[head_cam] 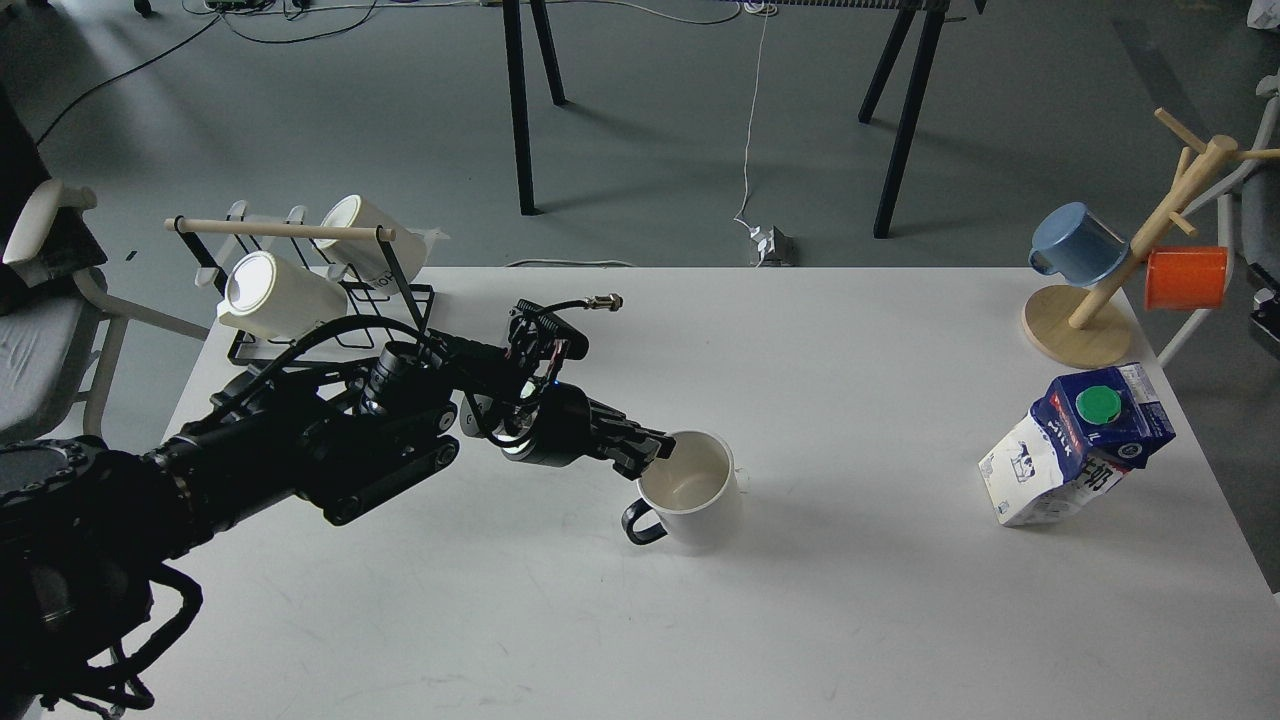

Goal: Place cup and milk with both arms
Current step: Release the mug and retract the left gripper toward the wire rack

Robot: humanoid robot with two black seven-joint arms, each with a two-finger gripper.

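Note:
The cup [693, 495], a cream-white mug with a black loop handle, stands upright near the middle of the white table [640, 620]. My left gripper [656, 451] is shut on the cup's near-left rim. The handle points toward the front left. The milk [1075, 443], a blue and white carton with a green cap, stands upright near the table's right edge, far from the cup. My right gripper just shows at the right edge.
A wire rack [300, 265] with two cream mugs stands at the back left corner. A wooden mug tree [1110, 290] with a blue cup [1078, 245] and an orange cup [1186, 277] stands at the back right.

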